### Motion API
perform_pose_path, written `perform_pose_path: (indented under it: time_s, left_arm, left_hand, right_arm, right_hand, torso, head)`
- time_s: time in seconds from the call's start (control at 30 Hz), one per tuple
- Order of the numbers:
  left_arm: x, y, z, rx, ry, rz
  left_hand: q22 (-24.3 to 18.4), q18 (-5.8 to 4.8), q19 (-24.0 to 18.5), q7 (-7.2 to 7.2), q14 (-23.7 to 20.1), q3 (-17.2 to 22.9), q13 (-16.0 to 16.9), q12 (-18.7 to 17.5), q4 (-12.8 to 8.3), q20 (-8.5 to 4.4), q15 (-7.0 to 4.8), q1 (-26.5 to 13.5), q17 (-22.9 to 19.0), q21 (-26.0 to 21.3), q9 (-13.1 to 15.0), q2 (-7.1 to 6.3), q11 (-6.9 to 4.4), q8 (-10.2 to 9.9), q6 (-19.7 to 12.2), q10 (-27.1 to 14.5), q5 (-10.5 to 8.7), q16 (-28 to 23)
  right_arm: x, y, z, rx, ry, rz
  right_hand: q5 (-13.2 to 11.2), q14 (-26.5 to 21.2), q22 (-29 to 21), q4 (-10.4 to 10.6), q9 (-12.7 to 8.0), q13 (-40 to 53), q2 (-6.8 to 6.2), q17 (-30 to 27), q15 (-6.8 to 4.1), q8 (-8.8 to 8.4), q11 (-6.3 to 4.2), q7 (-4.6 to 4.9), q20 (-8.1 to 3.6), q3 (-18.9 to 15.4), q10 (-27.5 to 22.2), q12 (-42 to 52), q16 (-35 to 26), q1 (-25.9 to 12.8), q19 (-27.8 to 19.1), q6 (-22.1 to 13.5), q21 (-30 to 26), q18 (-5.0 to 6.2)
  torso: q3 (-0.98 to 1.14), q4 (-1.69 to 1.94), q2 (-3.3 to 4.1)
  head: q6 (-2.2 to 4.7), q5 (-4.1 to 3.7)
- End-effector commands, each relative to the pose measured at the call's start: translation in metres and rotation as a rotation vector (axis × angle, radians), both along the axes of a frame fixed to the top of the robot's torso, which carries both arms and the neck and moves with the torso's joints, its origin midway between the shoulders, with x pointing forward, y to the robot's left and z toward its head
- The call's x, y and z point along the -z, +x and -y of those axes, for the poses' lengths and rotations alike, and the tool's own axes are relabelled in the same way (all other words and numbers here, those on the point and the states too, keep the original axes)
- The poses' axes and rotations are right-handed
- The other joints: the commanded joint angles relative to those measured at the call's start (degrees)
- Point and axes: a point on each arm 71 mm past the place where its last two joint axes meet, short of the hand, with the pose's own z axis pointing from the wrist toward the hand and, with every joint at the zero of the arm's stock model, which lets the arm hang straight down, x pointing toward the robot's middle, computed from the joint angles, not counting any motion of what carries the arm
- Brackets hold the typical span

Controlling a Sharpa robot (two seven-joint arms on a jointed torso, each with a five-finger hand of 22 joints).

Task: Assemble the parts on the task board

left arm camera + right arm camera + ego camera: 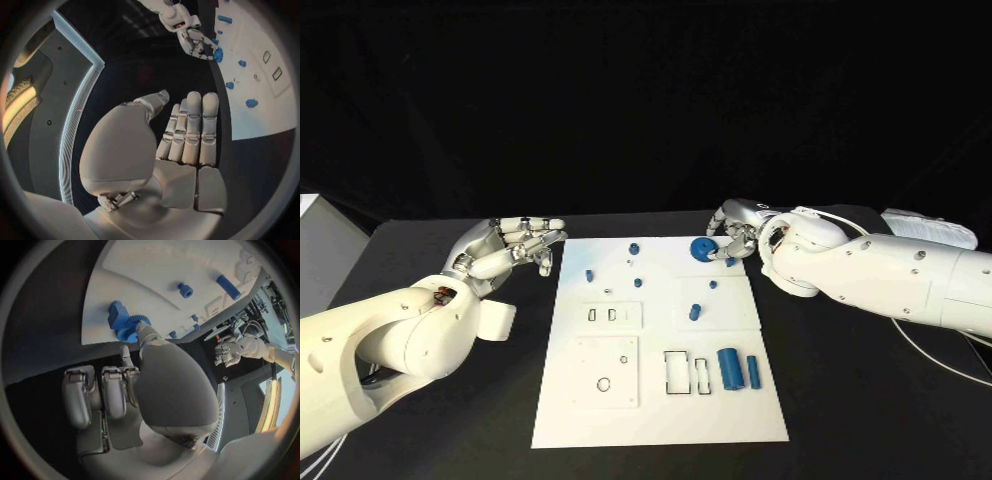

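Head view, right hand (pixel 737 233) touching blue gear (pixel 702 248)

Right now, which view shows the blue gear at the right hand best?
Right wrist view: the gear sits close, teeth visible, at the right hand's fingertips. Head view shows it small, partly hidden by fingers. Left wrist view shows it tiny and distant.

The white task board (pixel 661 400) looks bright against the dark black table (pixel 877 420), the head view is sharp, and both round wrist views bend straight edges.
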Motion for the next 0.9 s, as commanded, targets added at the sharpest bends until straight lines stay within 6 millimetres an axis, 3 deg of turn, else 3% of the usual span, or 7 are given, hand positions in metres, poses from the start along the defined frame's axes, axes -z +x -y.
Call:
perform_pose_path:
  time_s: [0.03,0.7,0.9]
  left_arm:
    - [-0.0011,-0.0004,0.0023,0.019,-0.013,0.001]
    - [-0.0009,-0.0005,0.0018,0.020,-0.011,-0.002]
    - [-0.0008,-0.0005,0.0014,0.019,-0.010,-0.003]
  left_hand:
    - [0.0,-0.26,0.5,-0.07,-0.2,0.2,0.1,0.0,0.0,-0.01,-0.12,-0.3,0.1,0.4,0.1,0.22,-0.17,0.0,0.0,0.1,-0.33,0.3]
    - [0.1,-0.26,0.5,-0.07,-0.1,0.3,0.1,0.0,-0.1,-0.02,-0.15,-0.2,0.1,0.5,0.1,0.34,-0.19,0.0,0.0,0.1,-0.33,0.5]
    - [0.1,-0.25,0.5,-0.07,-0.1,0.4,0.1,0.0,-0.2,-0.03,-0.16,-0.1,0.1,0.5,0.1,0.36,-0.19,0.0,-0.1,0.1,-0.34,0.5]
  right_arm:
    - [0.0032,0.0003,-0.0020,-0.002,-0.007,-0.023]
    - [0.0087,0.0000,-0.0076,-0.011,0.024,-0.052]
    - [0.0074,-0.0006,-0.0096,-0.010,0.022,-0.032]
  right_hand:
    - [0.5,4.2,14.0,0.1,0.1,12.2,0.56,5.2,0.35,0.28,-0.15,-0.07,0.25,0.4,3.5,0.4,0.2,-0.2,5.5,0.6,0.3,-0.50]
    - [1.1,4.2,14.2,0.1,0.1,12.4,1.40,5.5,0.02,0.91,-0.58,-0.57,0.01,0.9,3.7,0.5,0.3,-2.9,5.6,2.1,0.5,-0.56]
    - [1.3,4.2,14.3,0.2,-0.1,12.0,0.39,5.6,0.06,0.50,-0.49,-0.46,-0.01,0.3,3.4,0.2,0.3,-4.4,5.6,1.4,0.5,-0.58]
  torso:
    - [0.04,-0.04,0.03]
    - [0.01,-0.07,0.00]
    - [0.03,-0.06,-0.03]
  head:
    - [-0.05,0.02]
    - [-0.54,0.00]
    - [-0.59,0.06]
